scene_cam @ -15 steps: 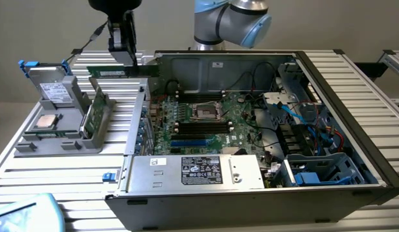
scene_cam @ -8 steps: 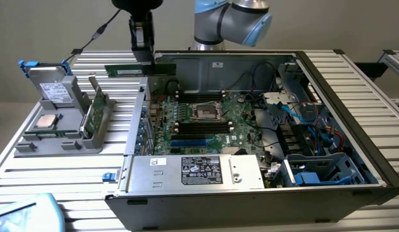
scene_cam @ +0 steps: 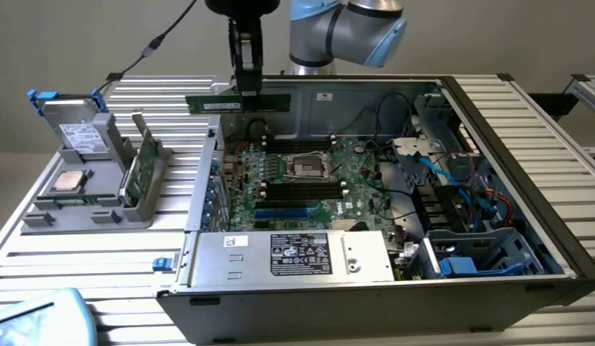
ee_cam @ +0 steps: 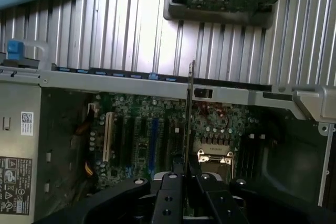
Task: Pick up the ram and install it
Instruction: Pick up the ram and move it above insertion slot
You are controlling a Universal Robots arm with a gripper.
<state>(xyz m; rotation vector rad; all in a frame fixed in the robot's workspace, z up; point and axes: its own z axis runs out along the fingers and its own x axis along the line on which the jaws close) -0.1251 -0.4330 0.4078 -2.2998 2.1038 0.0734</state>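
Hanging level above the open computer case [scene_cam: 374,310], the ram [scene_cam: 238,103] is gripped at its upper edge by the gripper [scene_cam: 248,91], whose jaws are closed on it. The stick is held in the air near the case's far wall, well apart from the black memory slots [scene_cam: 297,189] on the motherboard [scene_cam: 278,169] below. In the wrist view it is seen edge-on over the board. A grey holder tray [scene_cam: 86,209] is seen on the counter [scene_cam: 76,252] at the exterior view's left.
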